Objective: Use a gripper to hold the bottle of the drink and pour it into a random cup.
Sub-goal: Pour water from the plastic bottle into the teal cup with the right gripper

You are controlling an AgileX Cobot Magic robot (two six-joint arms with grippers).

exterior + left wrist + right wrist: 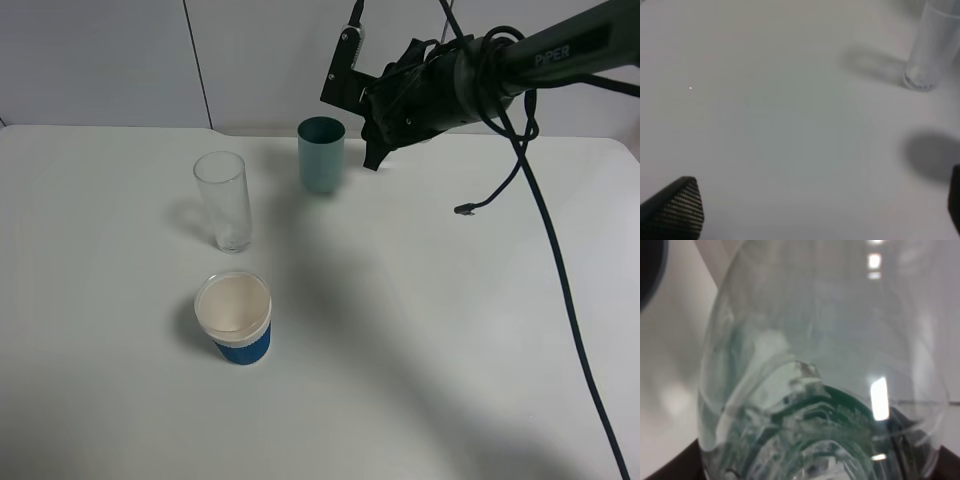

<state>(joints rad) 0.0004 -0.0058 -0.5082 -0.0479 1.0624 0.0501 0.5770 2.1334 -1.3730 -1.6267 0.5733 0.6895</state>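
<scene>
My right gripper [357, 120] hangs in the air just right of the teal-green cup [321, 153], which stands upright at the back of the table. It is shut on the bottle [820, 365], whose clear wall and dark green label fill the right wrist view. Clear liquid [805, 330] shows through the wall. In the exterior view the gripper and arm hide the bottle. My left gripper [815, 210] is open and empty, well above bare table, with one fingertip [677, 207] showing at each lower corner. The left arm is outside the exterior view.
A tall clear glass [222, 200] stands left of the cup and also shows in the left wrist view [932, 45]. A white cup with a blue sleeve [235, 318] stands nearer the front. Black cables [545, 230] hang from the right arm over the white table [420, 330].
</scene>
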